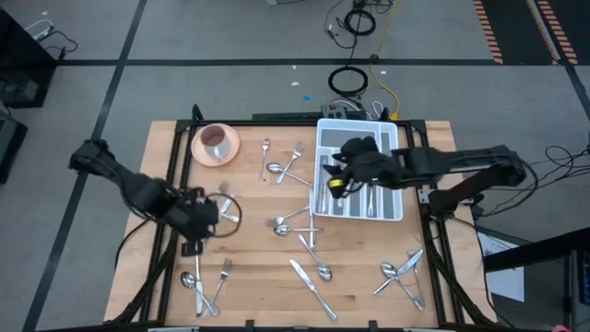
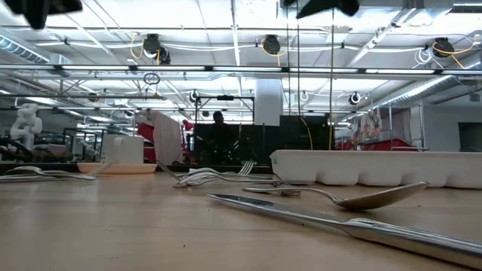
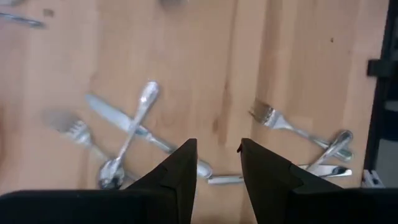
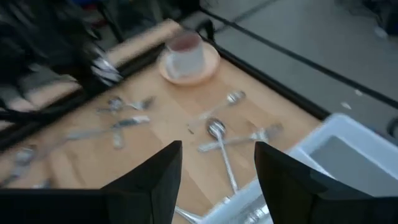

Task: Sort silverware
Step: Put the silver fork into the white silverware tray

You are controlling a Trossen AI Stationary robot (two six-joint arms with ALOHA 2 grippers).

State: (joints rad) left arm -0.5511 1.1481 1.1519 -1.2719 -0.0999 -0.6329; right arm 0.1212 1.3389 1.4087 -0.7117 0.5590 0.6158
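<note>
Wooden bench [image 1: 258,277] strewn with silverware [image 1: 309,272]; right pincer [image 1: 339,181] open over tray [image 1: 395,210], left pincer [image 1: 209,234] parted, empty, needs lowering onto cutlery.

Arms: two, one at the left edge of the tabletop [image 1: 258,277] and one at the right edge.
Pincers: two, the left pincer [image 1: 210,211] and the right pincer [image 1: 339,171].
Trays: one white compartmented tray [image 1: 392,138], near the far right corner.
Cups: one white cup on a pink saucer [image 1: 216,143], near the far left corner.
Silverware [image 1: 304,272]: forks, spoons and knives lay in several loose clusters; an exact count could not be made, roughly two dozen pieces including those in the tray.
</note>
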